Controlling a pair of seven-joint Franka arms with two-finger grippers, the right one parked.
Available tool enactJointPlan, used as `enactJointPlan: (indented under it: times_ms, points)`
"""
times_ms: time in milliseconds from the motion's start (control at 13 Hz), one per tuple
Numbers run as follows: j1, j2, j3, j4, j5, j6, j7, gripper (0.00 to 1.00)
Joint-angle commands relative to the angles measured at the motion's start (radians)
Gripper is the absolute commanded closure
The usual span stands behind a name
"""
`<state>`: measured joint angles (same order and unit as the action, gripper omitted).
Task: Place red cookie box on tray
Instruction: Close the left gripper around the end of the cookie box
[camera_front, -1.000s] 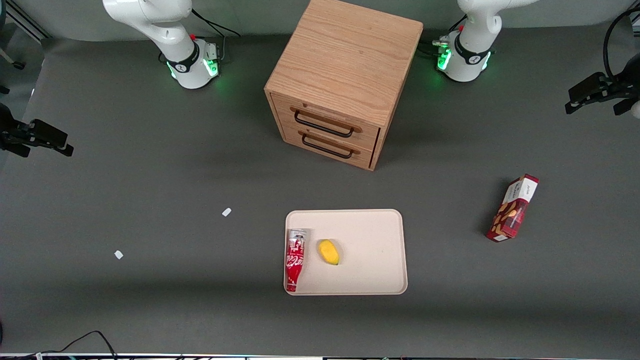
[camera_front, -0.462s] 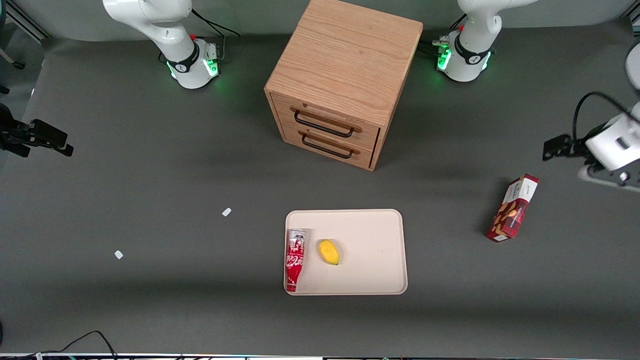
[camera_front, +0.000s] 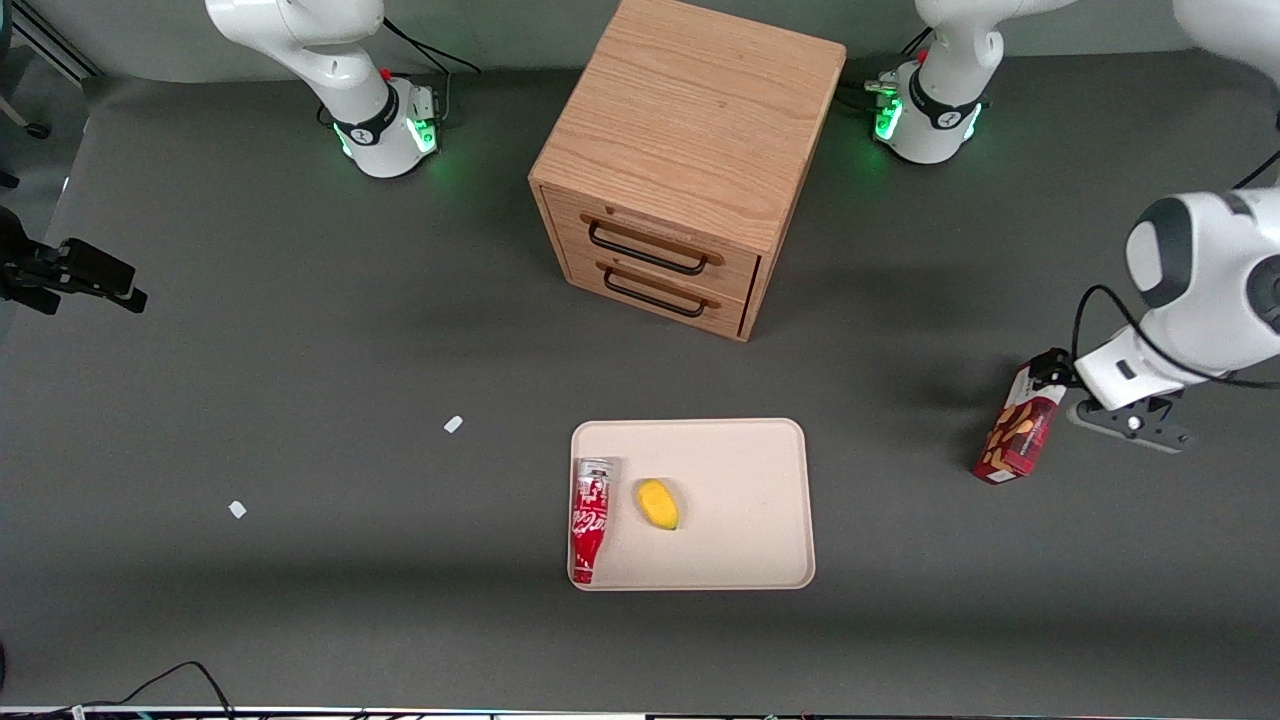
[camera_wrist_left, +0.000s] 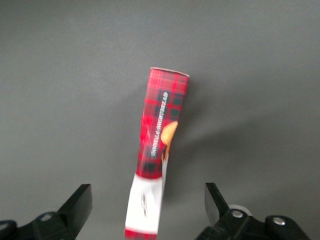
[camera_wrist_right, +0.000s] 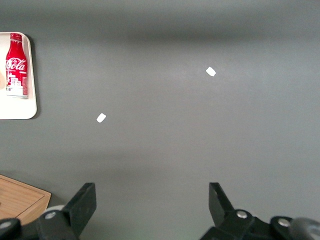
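The red cookie box (camera_front: 1018, 440) lies on the dark table toward the working arm's end, well apart from the tray. In the left wrist view the red cookie box (camera_wrist_left: 162, 125) shows its tartan side and white end panel. My left gripper (camera_front: 1046, 376) hangs over the box's white end, the end farther from the front camera. It is open (camera_wrist_left: 148, 201), one finger on each side of that white end, neither touching it. The cream tray (camera_front: 740, 480) sits at the table's middle, nearer the front camera than the cabinet.
A red cola bottle (camera_front: 590, 515) and a yellow fruit (camera_front: 658, 503) lie in the tray. A wooden two-drawer cabinet (camera_front: 690, 160) stands farther back. Two white scraps (camera_front: 453, 424) (camera_front: 237, 509) lie toward the parked arm's end.
The left arm has swung in from the table's edge and come down over the box's white end. The box, the tray and its contents have not moved.
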<state>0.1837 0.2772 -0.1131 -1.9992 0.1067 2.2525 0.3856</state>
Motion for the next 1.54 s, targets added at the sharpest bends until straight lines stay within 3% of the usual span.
enactJointPlan:
  times_ms: [0,385,462,615,769,1231,1462]
  points:
    - [-0.019,0.059,0.027,-0.026,0.016,0.115,0.048,0.0]
    - [-0.049,0.134,0.055,-0.049,0.019,0.209,0.059,0.0]
    - [-0.049,0.135,0.058,-0.058,0.019,0.216,0.062,0.07]
    - [-0.049,0.142,0.062,-0.064,0.019,0.229,0.102,0.6]
    - [-0.049,0.143,0.072,-0.064,0.018,0.226,0.096,1.0]
    - [-0.049,0.12,0.072,-0.059,-0.001,0.197,0.073,1.0]
    - [-0.049,0.051,0.066,0.069,-0.042,-0.07,0.068,1.0]
